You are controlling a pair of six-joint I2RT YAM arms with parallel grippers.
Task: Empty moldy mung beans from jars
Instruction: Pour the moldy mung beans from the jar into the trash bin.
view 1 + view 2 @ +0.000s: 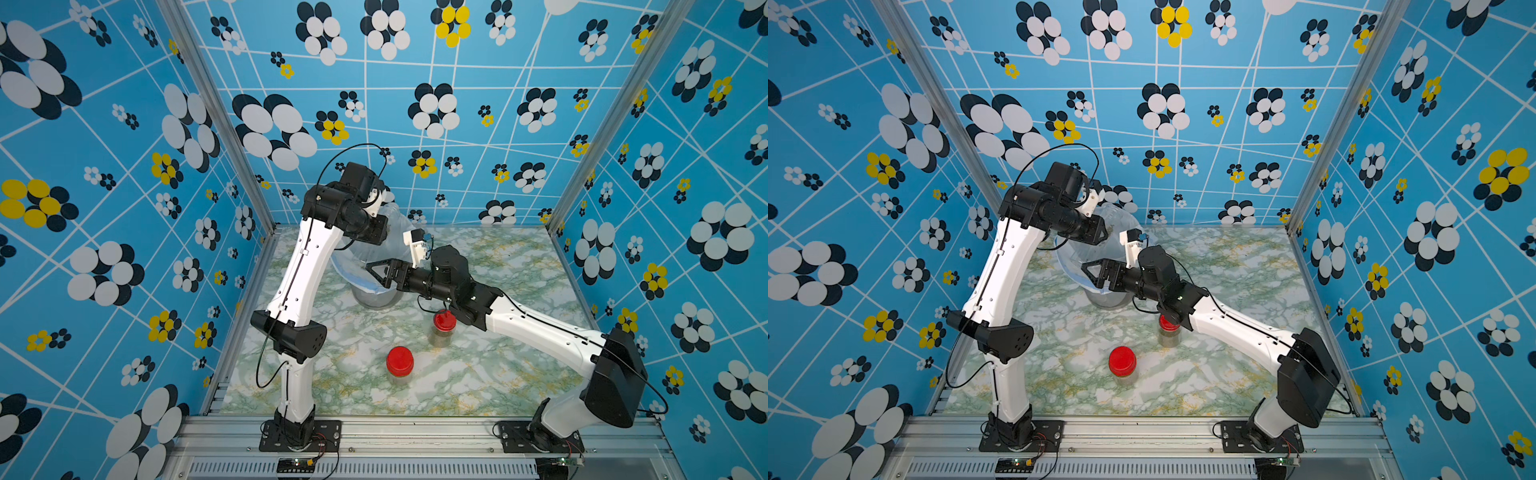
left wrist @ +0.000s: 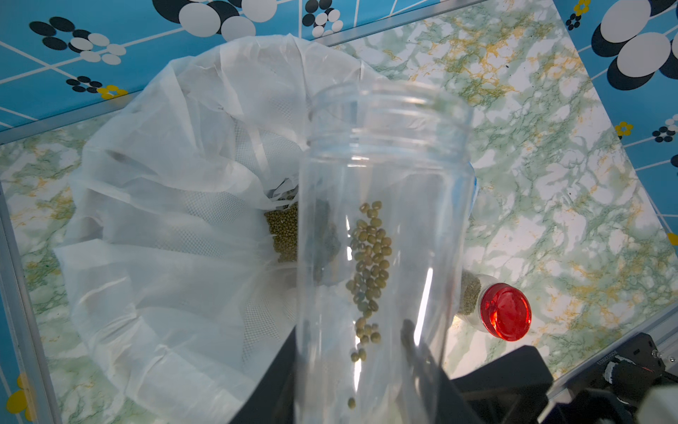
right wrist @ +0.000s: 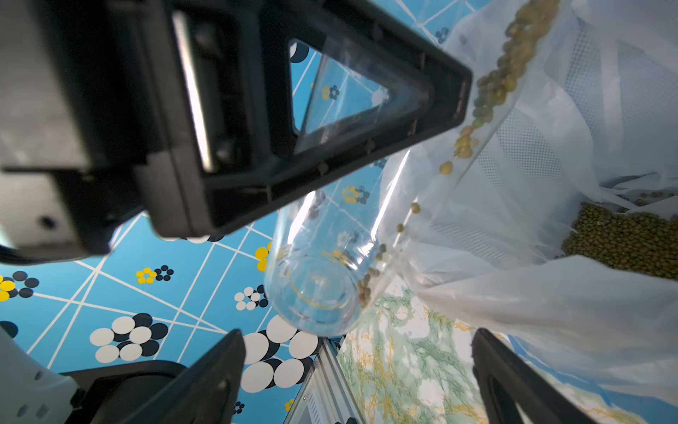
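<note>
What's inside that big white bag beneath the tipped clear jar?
A heap of mung beans lies deep in the white bag. The tilted clear jar in front covers part of the heap.

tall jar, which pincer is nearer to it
Left. The left pincer is shut on the tall jar; the right pincer is open near its base, not gripping it.

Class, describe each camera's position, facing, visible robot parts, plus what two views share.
Top views: high in front, looking down at green marbled table; left arm, right arm show.
Left wrist: looks along the tall clear plastic jar into the white-bagged bin; fingers show.
Right wrist: faces that jar; left gripper, own fingers show.
Wrists share jar, olive beans.
</note>
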